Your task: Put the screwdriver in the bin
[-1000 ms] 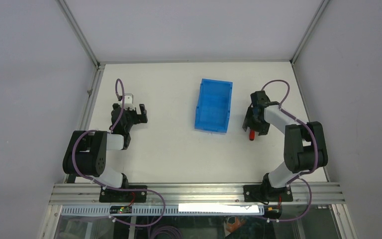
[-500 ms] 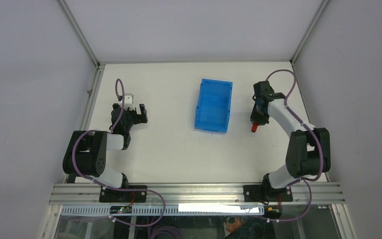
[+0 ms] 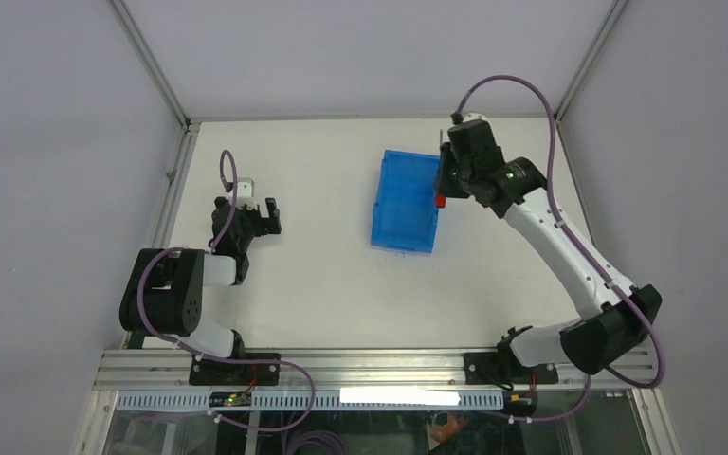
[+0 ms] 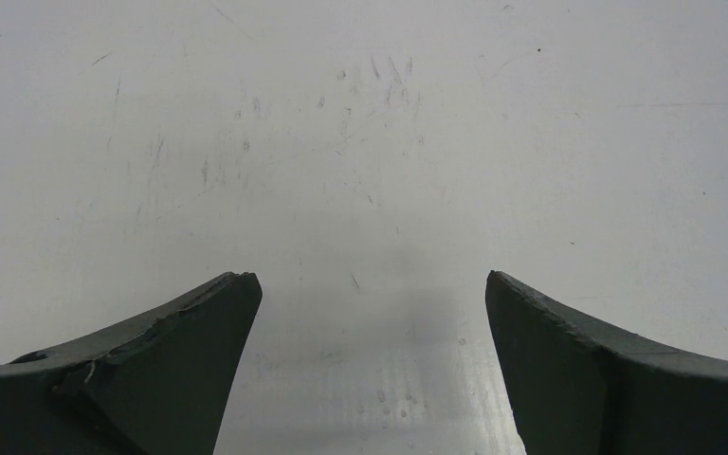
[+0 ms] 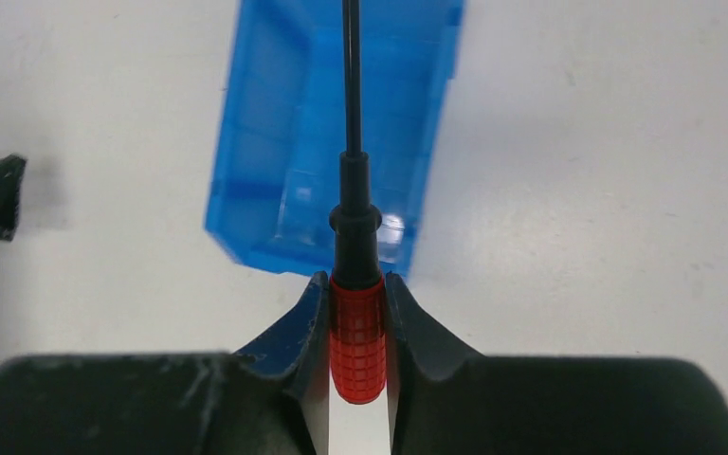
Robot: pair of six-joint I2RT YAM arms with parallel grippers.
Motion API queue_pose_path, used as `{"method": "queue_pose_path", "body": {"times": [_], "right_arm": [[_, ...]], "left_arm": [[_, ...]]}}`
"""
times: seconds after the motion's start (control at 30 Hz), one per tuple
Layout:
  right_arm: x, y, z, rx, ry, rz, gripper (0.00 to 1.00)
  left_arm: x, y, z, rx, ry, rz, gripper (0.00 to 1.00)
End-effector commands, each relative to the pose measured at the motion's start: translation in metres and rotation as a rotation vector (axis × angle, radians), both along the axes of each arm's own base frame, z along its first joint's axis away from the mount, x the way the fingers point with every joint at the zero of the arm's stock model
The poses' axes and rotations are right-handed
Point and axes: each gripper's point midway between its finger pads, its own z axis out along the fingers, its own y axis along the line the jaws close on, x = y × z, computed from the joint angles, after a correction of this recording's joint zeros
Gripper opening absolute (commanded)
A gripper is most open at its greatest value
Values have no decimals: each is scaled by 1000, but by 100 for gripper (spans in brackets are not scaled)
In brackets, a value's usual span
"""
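Two grippers on show: the right gripper (image 3: 441, 188) (image 5: 355, 284) hangs at the bin's (image 3: 386, 190) (image 5: 265, 142) 3 o'clock rim, clamped on the screwdriver's (image 3: 441, 200) (image 5: 355, 346) red handle with the dark shaft reaching out over the bin, while the left gripper (image 3: 263, 216) (image 4: 370, 284), well off at the bin's 9 o'clock, gapes wide above the table (image 3: 322, 275) (image 4: 360, 142)

left arm (image 3: 210, 271): folded low, jaws apart | right arm (image 3: 559, 243): extended, raised, jaws clamped

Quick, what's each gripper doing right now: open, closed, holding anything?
Left gripper: open, holding nothing.
Right gripper: closed on the screwdriver, gripping its red handle, at the bin.
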Motion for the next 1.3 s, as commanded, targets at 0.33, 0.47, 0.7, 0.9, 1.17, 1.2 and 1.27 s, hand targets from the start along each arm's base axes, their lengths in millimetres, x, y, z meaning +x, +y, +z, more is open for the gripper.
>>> {"method": "queue_pose_path", "body": {"times": [0.33, 0.47, 0.7, 0.9, 1.17, 1.2, 1.27], "right_arm": [[50, 85, -65, -61, 96, 80, 15], [57, 91, -106, -80, 150, 64, 18], [62, 99, -176, -119, 276, 37, 27], [65, 99, -178, -138, 287, 40, 48], [68, 95, -82, -70, 100, 63, 56], [67, 93, -73, -65, 82, 65, 59], [62, 85, -44, -57, 16, 70, 65]], "left_arm": [[4, -7, 16, -20, -52, -16, 99], [4, -7, 16, -20, -53, -17, 99], [4, -7, 16, -20, -52, -16, 99], [4, -7, 15, -20, -51, -17, 99], [4, -7, 16, -20, -53, -16, 99], [4, -7, 16, -21, -52, -17, 99], [4, -7, 16, -20, -51, -16, 99]]}}
